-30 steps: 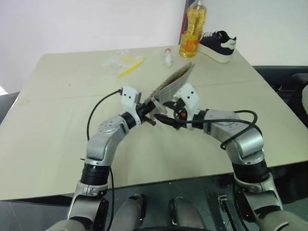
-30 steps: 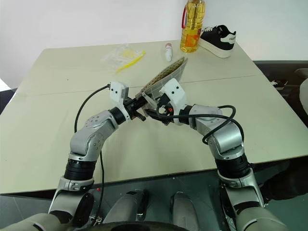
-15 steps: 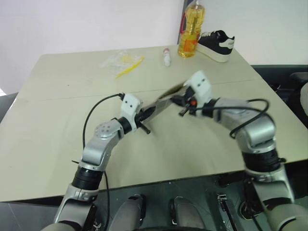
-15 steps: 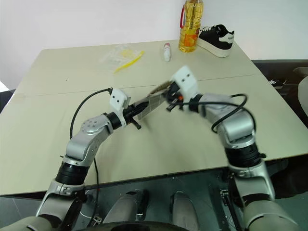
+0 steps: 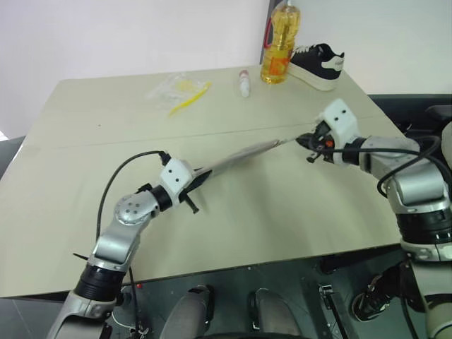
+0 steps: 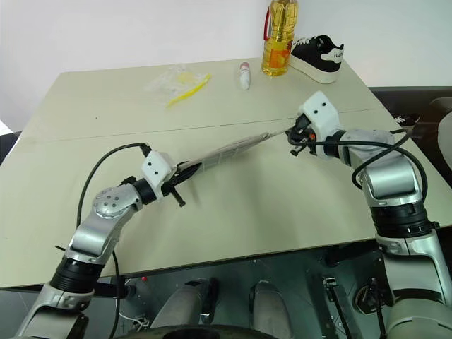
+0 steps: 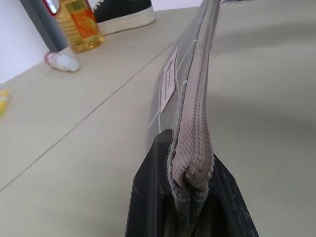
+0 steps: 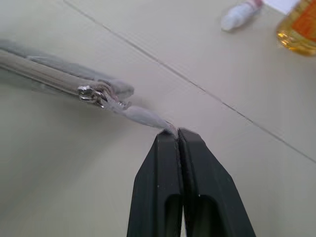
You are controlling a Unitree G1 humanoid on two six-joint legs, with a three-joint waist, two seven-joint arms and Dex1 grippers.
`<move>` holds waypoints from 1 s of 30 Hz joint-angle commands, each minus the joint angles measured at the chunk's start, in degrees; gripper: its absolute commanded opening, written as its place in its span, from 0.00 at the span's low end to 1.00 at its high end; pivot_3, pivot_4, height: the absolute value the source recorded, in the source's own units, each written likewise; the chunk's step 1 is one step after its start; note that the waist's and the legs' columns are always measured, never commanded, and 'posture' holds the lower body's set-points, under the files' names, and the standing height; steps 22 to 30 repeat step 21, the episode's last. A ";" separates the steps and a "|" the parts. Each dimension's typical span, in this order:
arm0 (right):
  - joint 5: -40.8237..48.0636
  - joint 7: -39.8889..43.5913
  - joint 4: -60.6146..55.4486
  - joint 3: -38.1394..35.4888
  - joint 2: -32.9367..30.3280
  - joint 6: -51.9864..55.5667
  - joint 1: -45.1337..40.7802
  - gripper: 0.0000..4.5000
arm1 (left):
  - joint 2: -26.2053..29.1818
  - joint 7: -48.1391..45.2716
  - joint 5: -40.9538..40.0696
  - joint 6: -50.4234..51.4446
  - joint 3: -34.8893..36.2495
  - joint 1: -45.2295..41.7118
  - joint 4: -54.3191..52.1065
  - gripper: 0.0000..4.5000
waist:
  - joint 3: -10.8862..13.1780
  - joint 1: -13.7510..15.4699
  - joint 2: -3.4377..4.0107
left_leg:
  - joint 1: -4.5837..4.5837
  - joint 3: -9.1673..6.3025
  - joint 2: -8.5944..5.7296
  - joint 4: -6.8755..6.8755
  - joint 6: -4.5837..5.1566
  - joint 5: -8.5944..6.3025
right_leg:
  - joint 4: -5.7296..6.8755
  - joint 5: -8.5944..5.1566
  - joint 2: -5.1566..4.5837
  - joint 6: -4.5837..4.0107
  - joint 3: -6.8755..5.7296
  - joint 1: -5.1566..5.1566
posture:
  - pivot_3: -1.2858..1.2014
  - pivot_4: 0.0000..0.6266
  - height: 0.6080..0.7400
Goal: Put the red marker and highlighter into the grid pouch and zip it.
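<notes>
The grid pouch (image 5: 240, 156) hangs stretched edge-on above the table (image 5: 92, 205), raised off its surface and drawn out between the two grippers, well short of the oil bottle (image 5: 277, 44) that stands at the table's far edge. The left gripper (image 7: 190, 185) has its two black fingers (image 7: 150, 197) clamped tight on the pouch's near end, the ribbed zipper edge running away from them with the small white label (image 7: 169, 81) on the pouch's side facing the bottle. At the pouch's far end, the end closer to the bottle, the right gripper (image 8: 177, 136) pinches the pale zipper pull (image 8: 145, 118) between closed fingertips; the metal slider (image 8: 94, 94) sits at that very end of the zipper, and the pull is drawn taut away from it. The red marker and the highlighter are in plain sight. A black and white shoe (image 5: 318, 65) lies just beside the bottle on the robot's right, a small white tube with a red cap (image 5: 244, 83) lies near the bottle on its left, and a yellow stick in clear wrap (image 5: 185, 92) lies farther left of the bottle.
</notes>
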 commanded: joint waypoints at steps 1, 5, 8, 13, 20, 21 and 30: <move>0.67 3.67 -2.42 -0.38 -1.80 -2.53 2.97 0.42 | 3.27 -1.66 3.71 -4.28 -0.19 1.15 0.05 0.24 | 0.00 0.02 0.00 | 0.00 0.00 0.00 0.00 0.00 0.00 | 0.00 0.00 0.00 -0.01 0.00 0.00 | 0.52 0.24 1.00; 1.48 8.27 -4.04 -0.47 -3.75 -5.47 8.37 0.87 | 4.71 -2.03 4.41 -5.56 0.59 3.10 -1.39 0.68 | 0.02 0.11 0.03 | -0.05 0.00 0.00 0.00 0.00 -0.02 | -0.06 -0.01 -0.04 -0.01 0.00 -0.01 | 0.52 0.24 1.00; 2.63 12.01 -5.82 -2.11 -5.91 -7.90 12.96 0.99 | 6.51 -4.12 1.85 -3.68 2.63 7.80 -5.28 0.99 | 0.02 0.06 0.04 | -0.09 0.00 0.00 -0.01 0.03 -0.04 | -0.09 -0.01 -0.04 -0.01 0.01 -0.04 | 0.52 0.24 1.00; 3.34 11.16 -1.78 -6.44 -4.68 -13.54 15.65 0.99 | 6.94 -3.15 -2.79 2.15 8.35 15.67 -9.56 0.99 | 0.05 -0.10 0.09 | -0.08 0.02 0.03 -0.04 -0.03 -0.11 | -0.12 -0.02 -0.05 -0.01 0.01 -0.05 | 0.52 0.24 1.00; 6.38 10.58 5.14 -12.14 -0.03 -19.40 16.53 0.99 | 3.79 2.45 -8.09 4.94 21.16 23.07 -5.90 0.99 | 0.07 0.08 0.10 | -0.04 0.02 0.06 -0.02 -0.06 -0.13 | -0.12 -0.03 -0.06 -0.03 -0.01 0.01 | 0.52 0.24 1.00; 6.62 10.68 5.76 -12.36 0.33 -19.56 16.66 0.99 | 3.05 3.29 -9.44 5.48 23.17 23.51 -6.06 0.99 | 0.07 0.08 0.10 | -0.04 0.02 0.06 -0.01 -0.06 -0.13 | -0.12 -0.03 -0.06 -0.03 -0.01 0.02 | 0.52 0.24 1.00; 6.62 10.68 5.76 -12.36 0.33 -19.56 16.66 0.99 | 3.05 3.29 -9.44 5.48 23.17 23.51 -6.06 0.99 | 0.07 0.08 0.10 | -0.04 0.02 0.06 -0.01 -0.06 -0.13 | -0.12 -0.03 -0.06 -0.03 -0.01 0.02 | 0.52 0.24 1.00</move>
